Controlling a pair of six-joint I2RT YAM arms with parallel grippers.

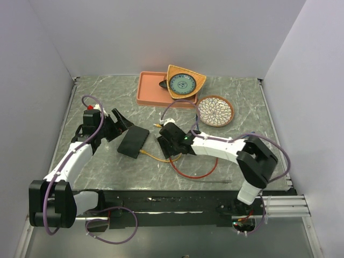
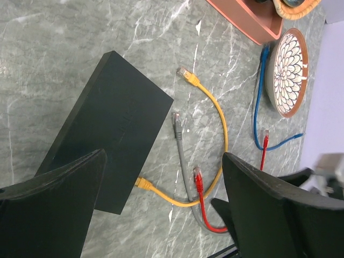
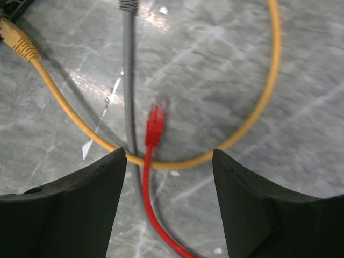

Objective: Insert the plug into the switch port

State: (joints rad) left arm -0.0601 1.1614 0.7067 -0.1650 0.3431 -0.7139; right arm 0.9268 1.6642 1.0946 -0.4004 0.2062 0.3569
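Observation:
The switch (image 1: 133,141) is a flat black box on the marble table, also seen in the left wrist view (image 2: 107,134). A yellow plug (image 2: 144,184) sits against its right edge, and its cable arcs to a loose yellow plug (image 2: 188,77). A red plug (image 3: 155,126) and a grey plug (image 3: 128,5) lie free beside it. My right gripper (image 3: 169,161) hovers open over the red cable, one finger on each side, touching nothing. My left gripper (image 2: 164,161) is open just left of the switch (image 1: 122,122), holding nothing.
A salmon tray (image 1: 153,88) stands at the back with an orange bowl (image 1: 184,82) leaning on it. A patterned plate (image 1: 215,110) lies to its right. A blue cable (image 2: 260,97) and a second red plug (image 2: 265,141) lie near the plate.

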